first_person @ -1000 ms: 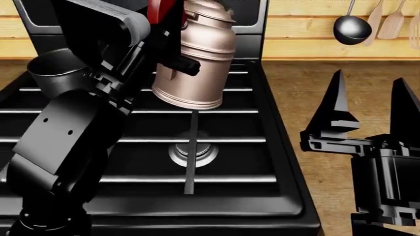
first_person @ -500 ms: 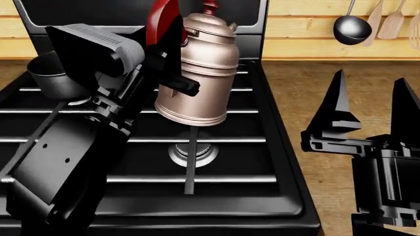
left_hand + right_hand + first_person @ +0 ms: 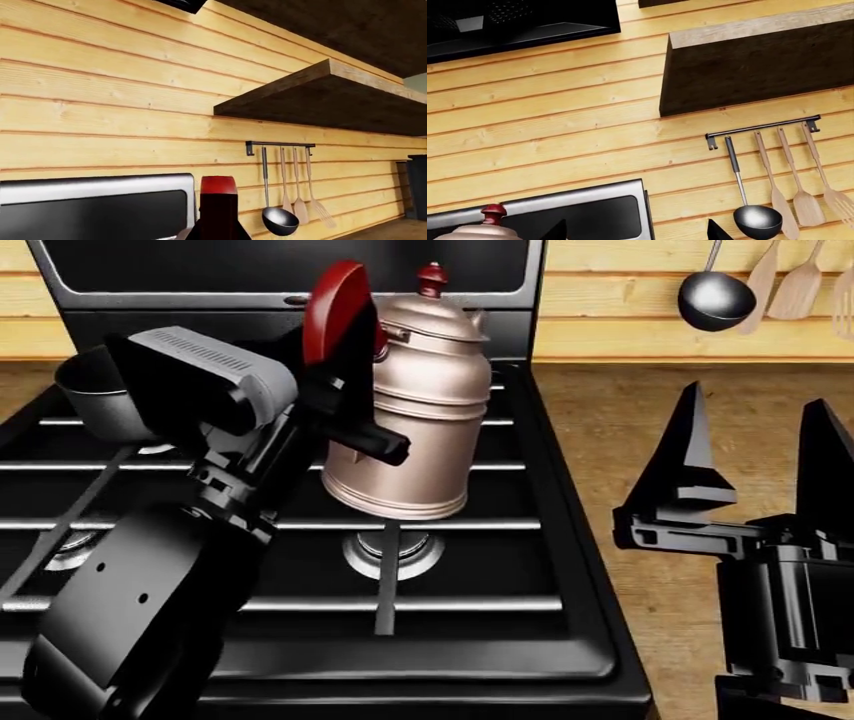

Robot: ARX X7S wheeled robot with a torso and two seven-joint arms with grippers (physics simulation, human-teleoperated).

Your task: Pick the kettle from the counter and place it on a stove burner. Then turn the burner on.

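No readable text

No lettering, label, brand, number or sign can be read on any surface shown in the head or wrist views.

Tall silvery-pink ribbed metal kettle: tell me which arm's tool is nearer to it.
Left. The left tool grips the tall silvery-pink ribbed metal kettle by its red handle above the stove; the right tool stands open over the wooden counter, well apart.

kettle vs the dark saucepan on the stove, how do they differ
The kettle is tall, silvery-pink, red-handled and lidded; the saucepan is short, dark and open-topped. The kettle is tilted in the left gripper near the front burner; the saucepan sits at the range's back left. Both are metal cookware.
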